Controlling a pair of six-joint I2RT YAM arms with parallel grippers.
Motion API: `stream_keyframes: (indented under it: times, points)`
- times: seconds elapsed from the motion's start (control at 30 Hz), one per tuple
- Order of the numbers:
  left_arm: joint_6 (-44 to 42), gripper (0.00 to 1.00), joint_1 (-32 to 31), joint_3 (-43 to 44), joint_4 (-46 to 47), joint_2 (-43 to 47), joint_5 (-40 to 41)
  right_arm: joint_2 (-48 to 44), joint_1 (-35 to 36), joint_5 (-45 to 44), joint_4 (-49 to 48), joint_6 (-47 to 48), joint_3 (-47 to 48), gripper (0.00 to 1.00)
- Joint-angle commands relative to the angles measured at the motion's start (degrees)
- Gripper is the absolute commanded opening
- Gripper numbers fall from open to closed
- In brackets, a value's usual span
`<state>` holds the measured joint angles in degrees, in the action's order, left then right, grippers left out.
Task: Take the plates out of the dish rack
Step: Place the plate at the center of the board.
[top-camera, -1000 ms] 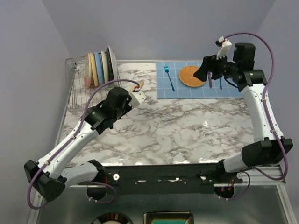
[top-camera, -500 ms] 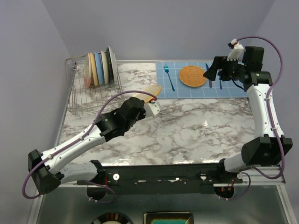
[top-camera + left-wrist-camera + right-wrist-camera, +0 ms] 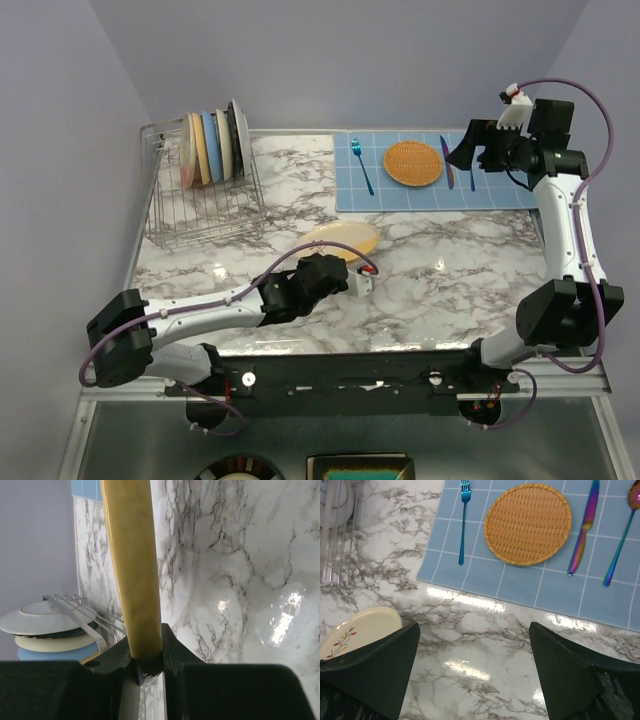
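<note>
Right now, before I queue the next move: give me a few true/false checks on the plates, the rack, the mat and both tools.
1. The left tool grips a plate by its rim. True.
2. The rack is empty. False: several plates stand upright in it.
3. The right tool is open and holds nothing. True.
4. The woven disc lies on bare marble. False: it lies on the blue mat, between the fork and the knife.
</note>
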<state>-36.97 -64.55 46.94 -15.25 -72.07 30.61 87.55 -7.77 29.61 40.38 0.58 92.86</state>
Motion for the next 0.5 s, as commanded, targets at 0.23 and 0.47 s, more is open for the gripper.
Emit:
stream_keyframes:
  times: [0.23, 0.47]
  points:
    - [-14.6, 0.00, -5.0, -3.4, 35.6, -12.0, 14.6, -0.4, 0.0, -1.1, -0.4, 1.5, -2.8, 0.99]
    - [-17.2, 0.00, -7.8, -3.7, 45.0, -20.9, 16.6, -0.6, 0.1, -1.5, -0.8, 2.1, -4.1, 0.99]
